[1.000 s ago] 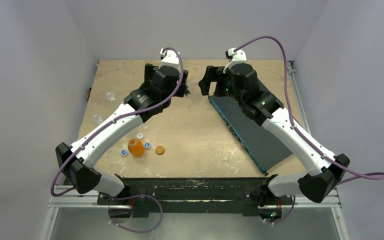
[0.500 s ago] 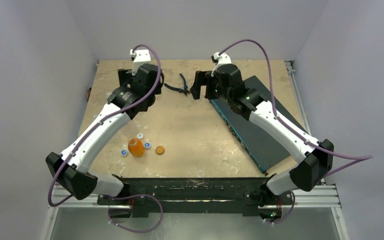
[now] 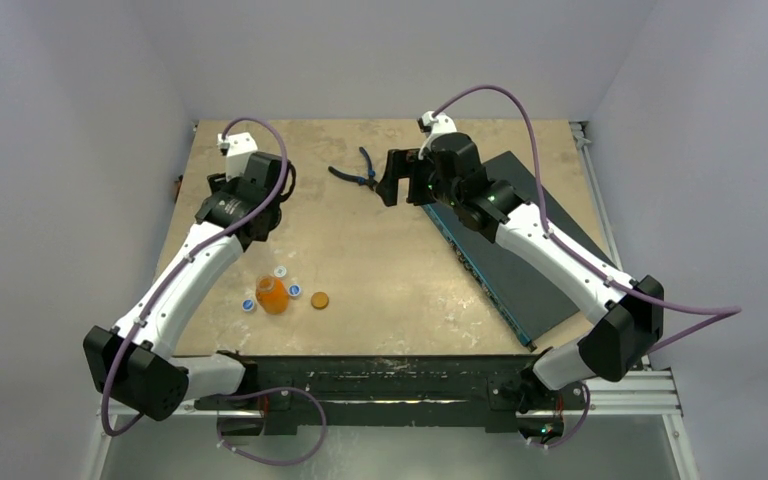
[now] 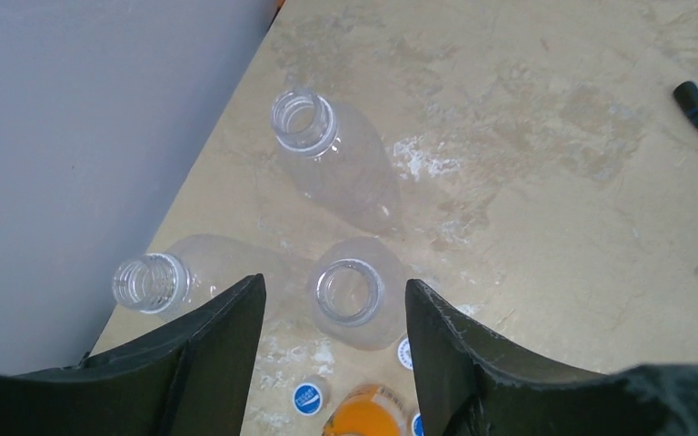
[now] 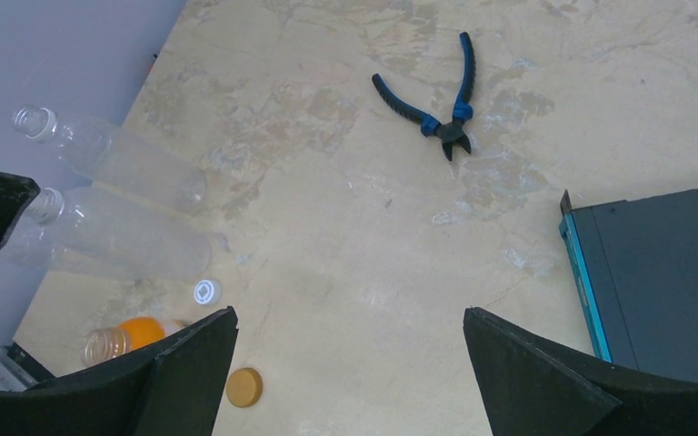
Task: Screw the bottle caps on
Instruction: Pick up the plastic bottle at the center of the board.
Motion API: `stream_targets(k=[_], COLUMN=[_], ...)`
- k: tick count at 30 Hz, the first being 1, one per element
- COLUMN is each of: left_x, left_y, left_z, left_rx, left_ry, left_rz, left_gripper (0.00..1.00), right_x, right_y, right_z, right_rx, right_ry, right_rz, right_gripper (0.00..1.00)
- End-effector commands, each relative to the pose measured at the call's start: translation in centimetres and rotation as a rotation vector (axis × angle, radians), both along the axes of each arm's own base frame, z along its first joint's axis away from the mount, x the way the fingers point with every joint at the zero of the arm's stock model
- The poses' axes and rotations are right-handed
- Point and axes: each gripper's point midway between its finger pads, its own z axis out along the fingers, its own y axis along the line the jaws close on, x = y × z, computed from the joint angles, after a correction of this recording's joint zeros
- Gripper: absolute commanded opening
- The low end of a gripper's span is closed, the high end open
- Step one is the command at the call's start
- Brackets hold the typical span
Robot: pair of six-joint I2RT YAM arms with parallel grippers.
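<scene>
Landmark: the squat orange plastic bottle (image 3: pixel 272 295), standing near the left front of the tan, mottled wooden table (image 3: pixel 390 250); its mouth looks uncapped.
Clear bottles: three tall see-through plastic bottles (image 4: pixel 327 154) with narrow threaded necks, all open-mouthed and seemingly upright, just beyond the orange bottle toward the left wall.
Caps: small round blue-and-white screw caps (image 3: pixel 294 291) lie close around the orange bottle, and one flat orange-brown cap (image 3: pixel 319 299) lies just to its right. None is on a bottle.
Left gripper (image 4: pixel 334 289): over the clear bottle nearest the orange one, jaws apart with that bottle's mouth between them — a gap shows on each side, so nothing is grasped.
Right gripper (image 5: pixel 350 313): spread wide and empty, well beyond the orange bottle to the far right, near the blue-handled steel pliers (image 5: pixel 436 118) and the dark flat slab with a teal edge (image 5: pixel 663 272).
Step in hand: likely securing a clear bottle before any capping; the task looks barely begun.
Next move: the left jaws need to settle squarely on the neck without tipping the bottle; the right arm would have to travel toward the orange bottle for a cap.
Handling: thin, smooth plastic — likely to slip or flex; the caps lie flat, so they call for a low pinch.
</scene>
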Motion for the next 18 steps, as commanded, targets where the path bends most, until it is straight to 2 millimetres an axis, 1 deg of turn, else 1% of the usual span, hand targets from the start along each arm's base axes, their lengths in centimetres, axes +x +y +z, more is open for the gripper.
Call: stream_targets(k=[1,9,18], left_x=[0.3,1.0,0.8], left_y=[0.8,1.2,1.8], left_z=[-0.3,-2.2,-3.4], left_rx=[-0.036,-0.073,-0.101], left_ry=[-0.058,-0.042,-0.039], left_rz=[0.062,0.065,0.083], left_gripper=[0.56,0.54,0.48], right_x=[0.1,0.0,0.0], right_y=[0.6,0.6,0.6], right_z=[0.9,0.6,0.6], right_rx=[0.033,0.033,0.029], right_ry=[-0.026,-0.021,-0.024], right_rz=[0.021,0.027,0.030], right_gripper=[0.99,0.99,0.99])
